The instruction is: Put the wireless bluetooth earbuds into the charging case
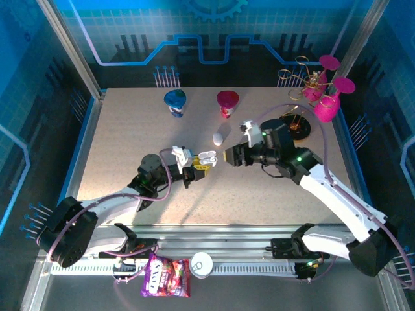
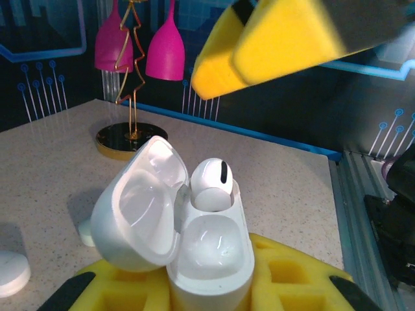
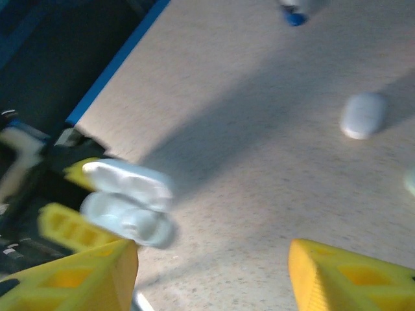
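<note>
**Item: charging case, with one earbud**

- Appearance: A glossy white, pebble-shaped case is shown with its hinged lid thrown open. One white earbud is seated in the far well, where a rounded head with a dark oval vent is seen. Its stem is hidden in the well. The near well's shiny lining is exposed.
- Location: The case is held above the middle of the speckled bench, clear of the surface.
- Left arm: It is stretched low from its base at the near left, elbow bent, wrist turned toward the centre. The left claw is clamped on the lower body of the case, with yellow foam pads pressed against both sides.
- Right arm: It is reached in from the near right, forearm angled across the bench. The right claw is aimed leftward at the case. Its yellow fingers are spread well apart with nothing gripped between them, and the tips are just beside the case, not touching.
- Orientation: The mouth of the case is turned upward. In the left wrist view the lid is tipped away to the left. The earbud's long axis is upright, head uppermost.
- Also recorded: A closed white case lies flat on the bench beyond the claws. Magenta goblets stand at the far right corner.
</note>
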Controlling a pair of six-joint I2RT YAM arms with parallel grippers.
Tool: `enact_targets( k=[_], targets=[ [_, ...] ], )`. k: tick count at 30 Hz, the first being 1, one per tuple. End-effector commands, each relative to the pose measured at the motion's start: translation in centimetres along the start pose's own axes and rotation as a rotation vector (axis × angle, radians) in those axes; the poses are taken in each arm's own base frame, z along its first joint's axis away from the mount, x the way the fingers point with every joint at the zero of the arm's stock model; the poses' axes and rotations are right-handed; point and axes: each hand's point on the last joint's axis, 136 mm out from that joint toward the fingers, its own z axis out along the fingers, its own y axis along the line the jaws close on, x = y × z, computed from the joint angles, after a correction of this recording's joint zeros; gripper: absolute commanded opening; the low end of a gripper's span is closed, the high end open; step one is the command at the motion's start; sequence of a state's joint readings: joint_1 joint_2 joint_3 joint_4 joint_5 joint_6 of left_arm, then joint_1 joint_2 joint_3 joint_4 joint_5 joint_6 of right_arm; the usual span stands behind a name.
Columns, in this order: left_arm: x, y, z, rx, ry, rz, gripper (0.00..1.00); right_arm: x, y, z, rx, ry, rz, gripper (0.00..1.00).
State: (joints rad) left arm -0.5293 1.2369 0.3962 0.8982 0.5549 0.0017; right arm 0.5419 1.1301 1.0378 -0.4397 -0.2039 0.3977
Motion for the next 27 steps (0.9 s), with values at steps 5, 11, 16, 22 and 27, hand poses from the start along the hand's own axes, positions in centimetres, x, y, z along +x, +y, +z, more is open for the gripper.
enact_targets(
  k=[5,11,16,22,27],
  targets=[
    [-0.1,-0.6,-0.9,0.007,-0.014,0.047,0.0,2.8,-11.3,2.1,0.273,0.038,0.204,0.57],
    [-0.1,-0.8,-1.2,0.004,-0.008,0.055,0.0,4.8,-17.0,6.0,0.364,0.179,0.212,0.51],
    [0.0,-0.9,-1.4,0.0,-0.002,0.056,0.0,6.1,-20.2,8.0,0.473,0.34,0.162,0.38],
    [0.4,-0.7,-1.6,-0.013,0.01,0.058,0.0,6.8,-21.3,8.9,0.57,0.479,0.101,0.36],
    [0.5,-0.6,-1.5,-0.013,0.008,0.061,0.0,7.2,-21.5,9.9,0.622,0.573,0.041,0.35]
  ],
)
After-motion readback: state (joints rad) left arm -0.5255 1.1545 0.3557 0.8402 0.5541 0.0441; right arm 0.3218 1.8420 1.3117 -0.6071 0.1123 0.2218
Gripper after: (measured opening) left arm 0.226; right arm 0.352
